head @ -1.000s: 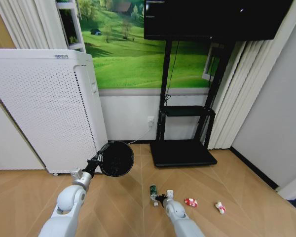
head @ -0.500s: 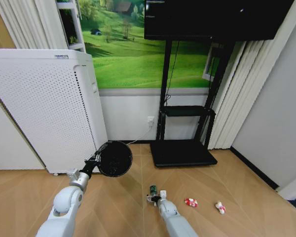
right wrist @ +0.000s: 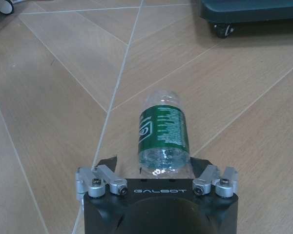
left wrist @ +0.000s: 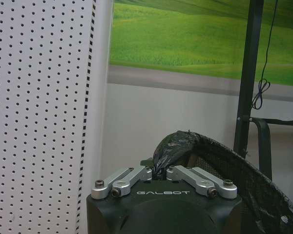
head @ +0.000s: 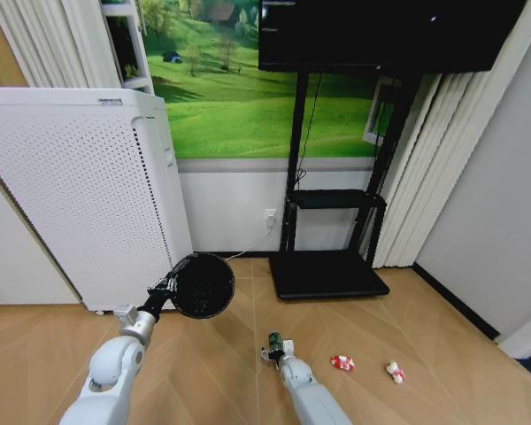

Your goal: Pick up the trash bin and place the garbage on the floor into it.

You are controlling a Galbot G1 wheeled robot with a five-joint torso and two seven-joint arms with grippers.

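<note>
The trash bin (head: 202, 285) is a small round black bin with a dark liner, held off the floor in front of the white cabinet. My left gripper (head: 163, 292) is shut on its rim (left wrist: 224, 163), the liner bunched between the fingers (left wrist: 132, 176). One piece of garbage, a green bottle (right wrist: 163, 129), lies on the floor (head: 212, 372). My right gripper (right wrist: 154, 163) is open, with the bottle's base between its fingers and a gap on each side. In the head view this gripper (head: 278, 352) sits right at the near end of the bottle (head: 273, 339). Two red-and-white wrappers (head: 342, 362) (head: 395, 371) lie to the right.
A tall white perforated cabinet (head: 80, 195) stands at the left, close to the raised bin. The black TV stand base (head: 327, 274) on casters (right wrist: 223, 30) sits behind the bottle. A grey wall (head: 496, 221) and curtains close the right side.
My right arm has shifted left and brought its gripper up to the bottle. The left arm has carried the bin slightly left.
</note>
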